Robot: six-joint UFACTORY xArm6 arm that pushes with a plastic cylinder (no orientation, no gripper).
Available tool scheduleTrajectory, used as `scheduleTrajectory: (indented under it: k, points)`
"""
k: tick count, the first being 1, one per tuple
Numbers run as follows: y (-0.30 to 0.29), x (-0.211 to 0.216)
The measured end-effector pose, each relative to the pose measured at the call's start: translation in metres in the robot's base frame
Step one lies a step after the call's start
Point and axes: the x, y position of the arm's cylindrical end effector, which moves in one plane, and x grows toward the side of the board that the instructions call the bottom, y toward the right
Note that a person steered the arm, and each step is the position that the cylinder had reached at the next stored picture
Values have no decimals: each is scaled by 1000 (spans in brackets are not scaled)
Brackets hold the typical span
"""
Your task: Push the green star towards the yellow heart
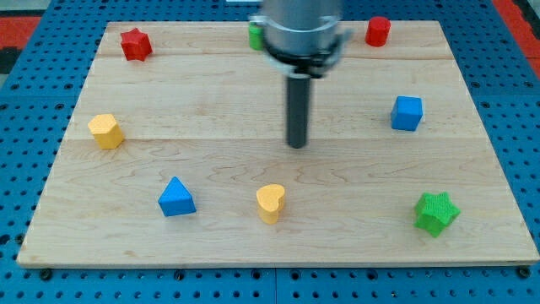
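The green star point(436, 212) lies near the view's bottom right corner of the wooden board. The yellow heart point(270, 202) lies at the bottom centre, well to the star's left. My tip point(297, 144) stands near the board's middle, above and slightly right of the yellow heart and far up-left of the green star. It touches no block.
A blue triangle point(176, 198) lies left of the heart. A yellow block point(105, 131) is at the left edge. A red star point(135, 44), a partly hidden green block point(255, 36) and a red cylinder point(377, 31) line the top. A blue cube point(407, 112) is at right.
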Motion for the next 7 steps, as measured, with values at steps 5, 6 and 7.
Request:
scheduleTrajectory:
  k: [5,6,7]
  points:
    - [66,122]
    - [84,122]
    - [93,135]
